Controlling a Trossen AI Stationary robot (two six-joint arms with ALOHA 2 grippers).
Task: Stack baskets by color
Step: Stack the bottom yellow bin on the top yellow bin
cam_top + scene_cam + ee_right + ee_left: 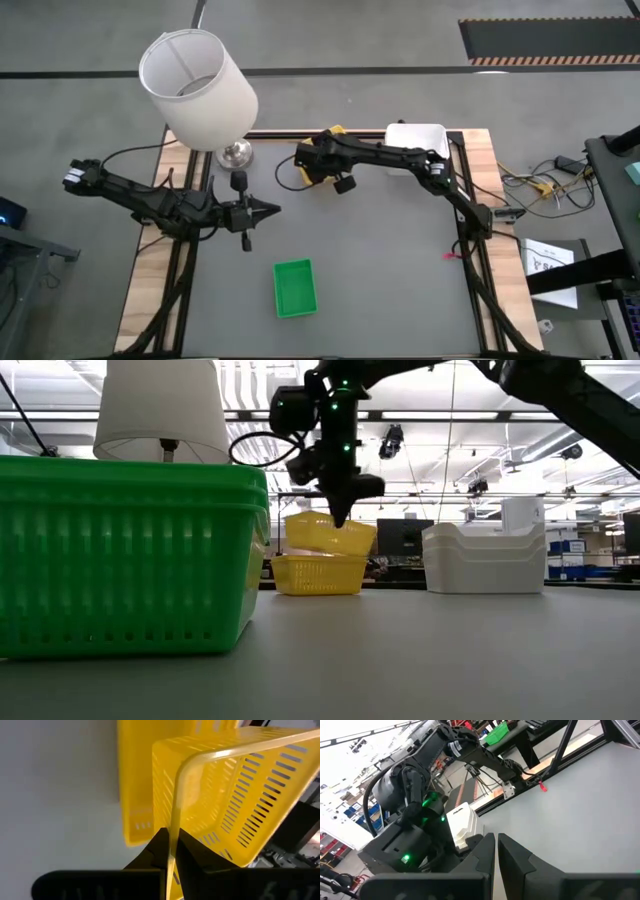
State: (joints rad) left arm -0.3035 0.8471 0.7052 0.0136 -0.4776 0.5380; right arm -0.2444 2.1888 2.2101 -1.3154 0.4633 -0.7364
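- High view: right gripper (318, 160) reaches to the far middle of the table, over the yellow baskets (336, 131), mostly hidden under the arm. White basket stack (417, 140) sits at the far right edge, green basket stack (295, 287) near the front middle. Colours look already grouped, so this is probably the last yellow going on. Left gripper (272, 210) waits left of centre, holding nothing, near the lamp (200, 88).
- Low view: upper yellow basket (330, 534) hangs tilted from the right gripper, its low end on or just above the lower yellow basket (318, 574); contact cannot be told. Held by the rim so it can drop into the lower one. Green stack fills the near left; white stack (486, 557) is far right.
- Left wrist view: the left arm's own fingers (482, 851) are pressed together, nothing between them; the white stack (462, 822) and the right arm lie beyond.
- Right wrist view: fingers (159, 845) pinch the thin rim of the upper yellow basket (235, 790), jaws nearly together; the lower yellow basket (137, 780) lies behind it.
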